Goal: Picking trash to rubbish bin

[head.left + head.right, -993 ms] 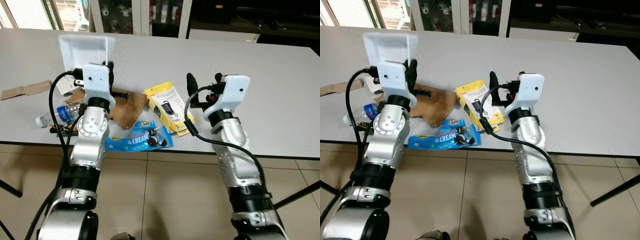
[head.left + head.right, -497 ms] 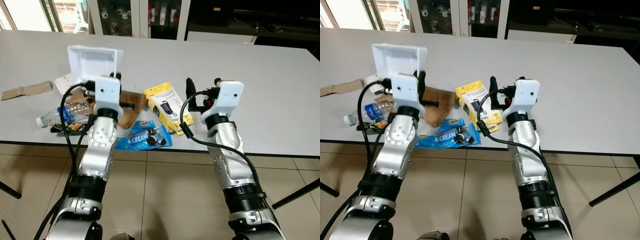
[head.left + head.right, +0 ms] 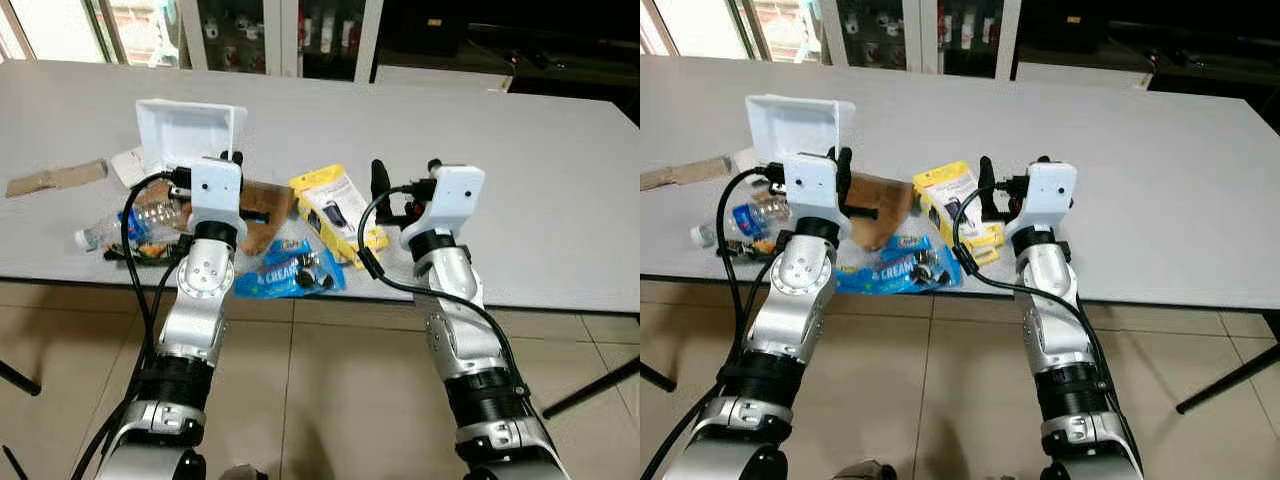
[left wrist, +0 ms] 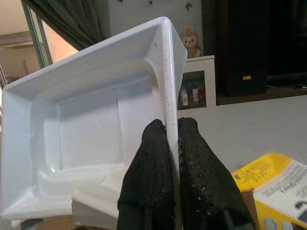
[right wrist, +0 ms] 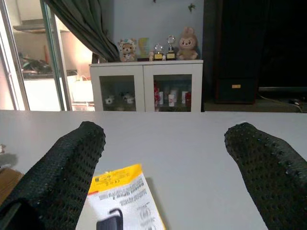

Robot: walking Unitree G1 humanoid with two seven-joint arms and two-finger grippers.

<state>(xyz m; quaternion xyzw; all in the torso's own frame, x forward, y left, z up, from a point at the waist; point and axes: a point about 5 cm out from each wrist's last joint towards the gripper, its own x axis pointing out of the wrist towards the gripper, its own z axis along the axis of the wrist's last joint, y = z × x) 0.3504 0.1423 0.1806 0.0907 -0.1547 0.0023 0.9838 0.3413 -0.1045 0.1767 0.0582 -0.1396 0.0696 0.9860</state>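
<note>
Your view looks down over a grey table (image 3: 560,150) at its near edge, with litter heaped on the left half and both arms raised in front of you. Farthest left lies a strip of cardboard (image 3: 55,178), flat and apart from the heap, so it probably waits for a later pass. Nearer the edge a plastic bottle (image 3: 115,225) lies on its side. Above it your left gripper (image 4: 171,143) is closed on one wall of a white foam tray (image 3: 190,130); in the left wrist view the two black fingers (image 4: 194,163) pinch the thin rim between them, which holds the tray upright and clear of the table, likely so it can be carried off whole. Behind the left wrist a brown paper bag (image 3: 262,212) rests crumpled, and a blue snack wrapper (image 3: 285,280) overhangs the table edge. Next comes a yellow package (image 3: 335,205), flat on the table. Your right gripper (image 5: 172,158) hovers just beside and above it with its fingers spread wide and nothing between them, which looks like readiness to take the package. No bin can be made out, so the tray has yet to reach it, and you will probably need to turn away from the table.
</note>
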